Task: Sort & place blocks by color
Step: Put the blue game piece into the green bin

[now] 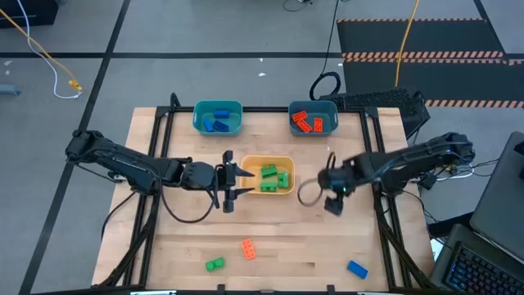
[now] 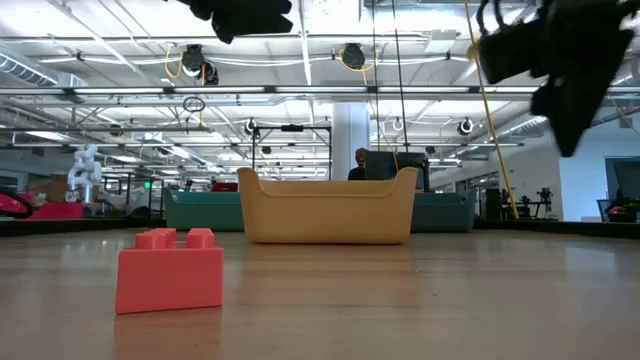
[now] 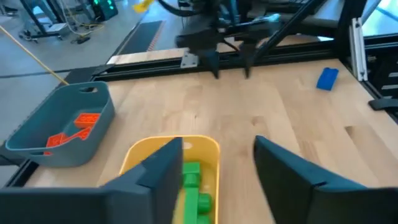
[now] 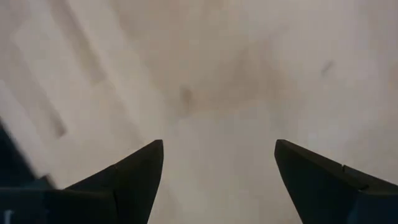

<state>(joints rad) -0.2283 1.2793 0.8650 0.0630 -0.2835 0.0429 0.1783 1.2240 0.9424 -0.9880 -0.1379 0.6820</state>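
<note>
The left arm reaches level across the worktop (image 1: 164,238), its left end effector (image 1: 232,185) spread wide and empty at the near rim of the yellow bin (image 1: 288,162), where green blocks (image 1: 273,178) lie just ahead of its fingertips. The right arm reaches in from the opposite side with the right end effector (image 1: 332,205) pointing down at bare wood just beyond that bin, fingers wide apart and holding nothing. Loose on the worktop, well short of both end effectors, lie a green block (image 1: 214,264), an orange block (image 1: 247,249) and a blue block (image 1: 356,269).
</note>
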